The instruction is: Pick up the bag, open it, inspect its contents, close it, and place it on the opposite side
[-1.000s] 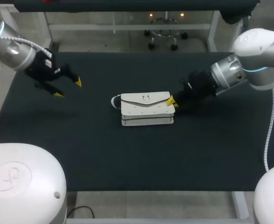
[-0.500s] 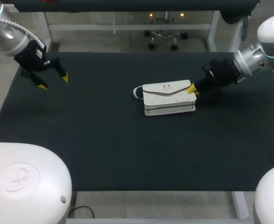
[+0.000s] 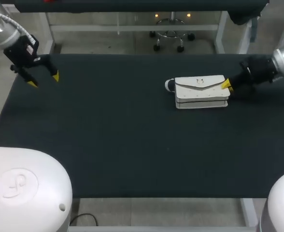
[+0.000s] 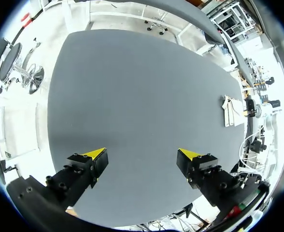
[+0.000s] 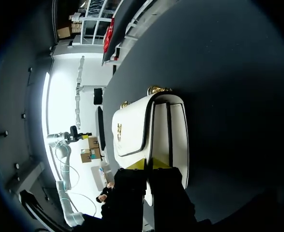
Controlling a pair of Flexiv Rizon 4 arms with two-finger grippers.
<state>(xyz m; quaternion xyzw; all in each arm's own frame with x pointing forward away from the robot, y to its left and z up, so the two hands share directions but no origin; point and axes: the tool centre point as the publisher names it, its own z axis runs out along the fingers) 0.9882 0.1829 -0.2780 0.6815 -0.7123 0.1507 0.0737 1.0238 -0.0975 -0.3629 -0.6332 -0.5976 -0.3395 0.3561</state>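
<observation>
The black table [image 3: 132,145] fills most of the head view. The left arm [image 3: 7,34] comes in from the 10 o'clock corner, and the right arm [image 3: 277,65] comes in from the edge at about 2 o'clock.

The white bag [image 3: 201,92] lies flat on the table at about 2 o'clock from the table's middle, well over on the right half. Its flap is closed and its long side runs from 9 to 3 o'clock. A small looped strap [image 3: 169,85] sticks out at its 9 o'clock end.

The right gripper [image 3: 226,85] is at the bag's 3 o'clock end. In the right wrist view the bag [image 5: 147,128] stretches away ahead of this gripper [image 5: 148,164], whose jaws are narrow and pinch the near end of the bag between the yellow tips. A gold fitting [image 5: 156,90] shows at the bag's far end.

The left gripper [image 3: 44,79] hangs over the table's 10 o'clock corner, well apart from the bag. In the left wrist view its jaws [image 4: 142,154] are wide with nothing between them, and the bag [image 4: 233,111] is far off to the right near the table's right edge.
</observation>
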